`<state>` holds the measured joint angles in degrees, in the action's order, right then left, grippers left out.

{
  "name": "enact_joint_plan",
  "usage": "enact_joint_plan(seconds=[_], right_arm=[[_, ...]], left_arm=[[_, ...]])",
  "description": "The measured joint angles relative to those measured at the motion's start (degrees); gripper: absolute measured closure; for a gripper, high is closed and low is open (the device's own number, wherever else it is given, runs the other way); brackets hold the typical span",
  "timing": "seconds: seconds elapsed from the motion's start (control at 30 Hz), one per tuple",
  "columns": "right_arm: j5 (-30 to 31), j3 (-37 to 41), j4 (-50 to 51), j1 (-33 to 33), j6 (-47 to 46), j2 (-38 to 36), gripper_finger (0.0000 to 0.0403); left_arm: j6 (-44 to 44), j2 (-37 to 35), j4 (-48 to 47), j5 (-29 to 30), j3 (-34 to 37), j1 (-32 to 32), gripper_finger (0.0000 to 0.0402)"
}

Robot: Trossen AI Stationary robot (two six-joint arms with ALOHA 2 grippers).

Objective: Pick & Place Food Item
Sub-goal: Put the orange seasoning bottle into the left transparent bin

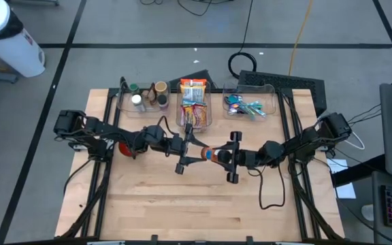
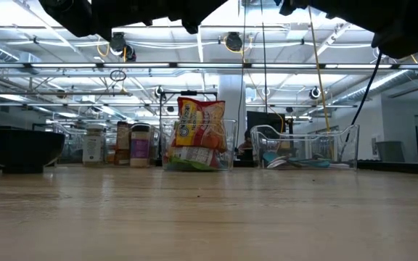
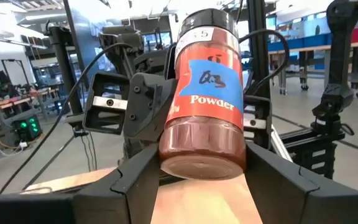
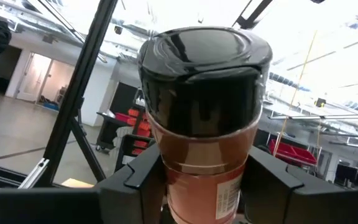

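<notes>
On the pale, wood-grained counter (image 1: 182,204), a dark round bowl (image 2: 20,148) sat far to the left in the low view. Along the far edge stood three clear plastic bins: the left bin (image 1: 124,103) held small upright spice bottles, the middle bin (image 1: 182,119) was stuffed with glossy orange and yellow snack packets, and the right bin (image 1: 272,92) held a loose tangle of blue and green utensils. The left arm reached in from the left side, and its end effector (image 1: 201,151) met the task's thing, a cylindrical powder jar (image 1: 209,154), above the middle of the counter, just in front of the snack bin. In the left wrist view the jar (image 3: 207,106) showed its flat base and reddish-brown contents through clear plastic, with an orange and blue label reading "Powder"; the angular black fingers (image 3: 123,180) were opening on both sides of the base, letting go of it. The right end effector (image 1: 218,155) came from the opposite side and held the same jar by its lid end. In the right wrist view the smooth, shiny black cap of the jar (image 4: 204,112) faced the camera, and the matte dark fingers (image 4: 129,180) hugged the body just below the cap, set about as wide as the jar. The jar hung lengthwise between the two arms, clear of the counter.
</notes>
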<state>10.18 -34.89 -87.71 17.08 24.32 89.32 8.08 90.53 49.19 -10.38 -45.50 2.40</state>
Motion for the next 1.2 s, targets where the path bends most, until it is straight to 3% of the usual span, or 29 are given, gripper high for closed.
enact_joint_plan(seconds=[0.33,0.5,0.63,1.0,1.2], right_arm=[[3.6,-0.1,1.3,-0.1,-2.4,0.0,0.0241],[2.4,-0.4,0.7,-1.5,-6.0,-0.1,0.0241],[1.3,-0.5,1.7,-2.0,-8.7,-0.3,0.0241],[3.4,-0.2,4.8,-3.2,-10.2,-0.2,0.0241],[5.7,-0.2,6.1,-3.2,-10.3,-0.2,0.0241]], left_arm=[[1.5,-0.3,-4.1,4.5,-0.1,0.1,0.0176],[1.0,-0.2,-6.3,8.9,-0.1,-0.1,0.0147],[0.7,0.1,-16.8,11.7,-3.2,-0.3,0.0116],[0.8,-0.2,-43.8,9.8,-18.1,2.0,0.0076],[1.4,-0.2,-47.5,10.2,-20.7,3.7,0.0084]])
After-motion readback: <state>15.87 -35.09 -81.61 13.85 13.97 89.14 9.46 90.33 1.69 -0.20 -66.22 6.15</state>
